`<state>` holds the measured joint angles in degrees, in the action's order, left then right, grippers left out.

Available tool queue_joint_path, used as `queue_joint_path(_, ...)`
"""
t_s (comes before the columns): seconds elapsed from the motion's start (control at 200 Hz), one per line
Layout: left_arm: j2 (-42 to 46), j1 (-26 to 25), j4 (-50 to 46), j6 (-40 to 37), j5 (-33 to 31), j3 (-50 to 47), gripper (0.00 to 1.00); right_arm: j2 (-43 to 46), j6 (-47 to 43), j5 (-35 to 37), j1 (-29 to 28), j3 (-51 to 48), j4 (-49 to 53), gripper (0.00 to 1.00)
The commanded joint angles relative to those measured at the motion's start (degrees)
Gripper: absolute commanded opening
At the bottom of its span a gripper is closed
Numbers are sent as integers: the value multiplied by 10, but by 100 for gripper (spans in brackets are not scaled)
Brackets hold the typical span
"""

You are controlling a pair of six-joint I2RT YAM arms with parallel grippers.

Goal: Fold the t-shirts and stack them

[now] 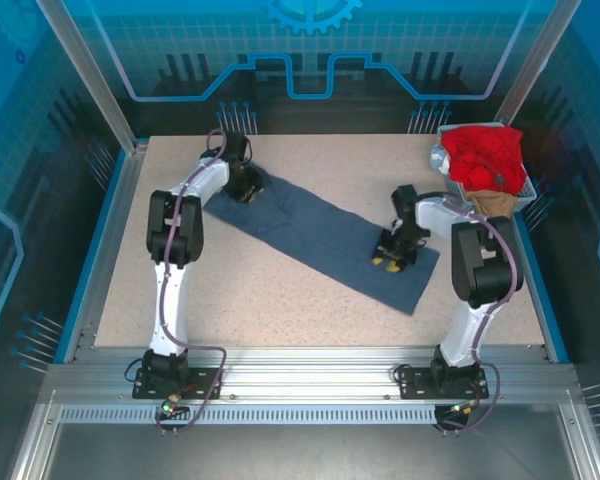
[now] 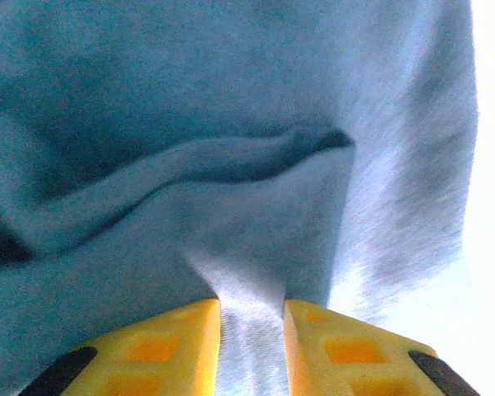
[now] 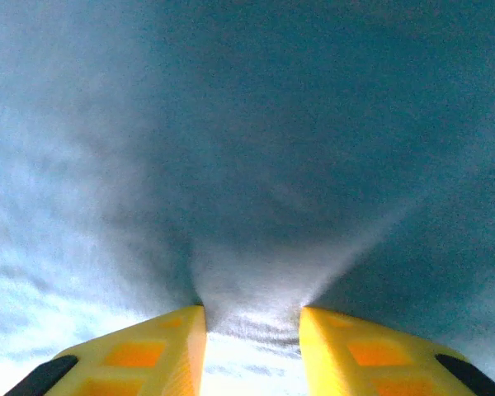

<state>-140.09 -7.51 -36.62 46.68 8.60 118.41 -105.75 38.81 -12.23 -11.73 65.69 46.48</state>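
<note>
I have the slate-blue t-shirt [image 1: 315, 235] lying as a long narrow band slantwise across the table [image 1: 260, 310], from far left to near right. The left tool [image 1: 244, 186] sits on its far-left end. In the left wrist view the yellow fingers [image 2: 173, 346] are part open over the cloth, with creases running up from the gap. The right tool [image 1: 392, 258] stands on the band near its other end. From its wrist camera I see the cloth puckering into the gap the same way, but its fingers are part open too, not yet gripping the shirt. A hold at both ends would let me draw the band flat, which I judge the next fold across its length needs. The red t-shirt [image 1: 485, 152] is heaped in the wire basket [image 1: 442, 155] at the far right corner. The tan t-shirt [image 1: 495, 203] shows just below the red one, and both are unfolded.
</note>
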Motion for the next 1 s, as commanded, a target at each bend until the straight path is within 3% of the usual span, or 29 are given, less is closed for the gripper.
queue_joint_path(0.0,-61,-12,7,17,60,127,29,42,99,-76,-84,-48,-25,40)
queue_joint_path(0.09,-55,-29,-12,5,35,204,29,74,113,-74,-121,-35,-33,45)
queue_joint_path(0.185,13,-50,-22,4,-3,171,33,102,82,-34,-125,0,-23,49)
queue_joint_path(0.29,129,-72,-3,35,-32,4,31,99,26,-21,-112,42,-37,50)
queue_joint_path(0.39,227,-88,81,126,-18,-202,25,44,-33,-34,-109,94,-60,49)
queue_joint_path(0.47,264,-97,161,208,-1,-323,24,-23,-58,-51,-109,152,-70,46)
queue_joint_path(0.55,269,-105,191,247,-10,-374,23,-95,-68,-56,-111,217,-62,44)
queue_joint_path(0.79,194,-105,194,272,-38,-350,23,-233,-47,-39,-106,339,-4,41)
queue_joint_path(0.995,78,-110,101,182,-39,-190,25,-215,30,-47,-65,271,-38,41)
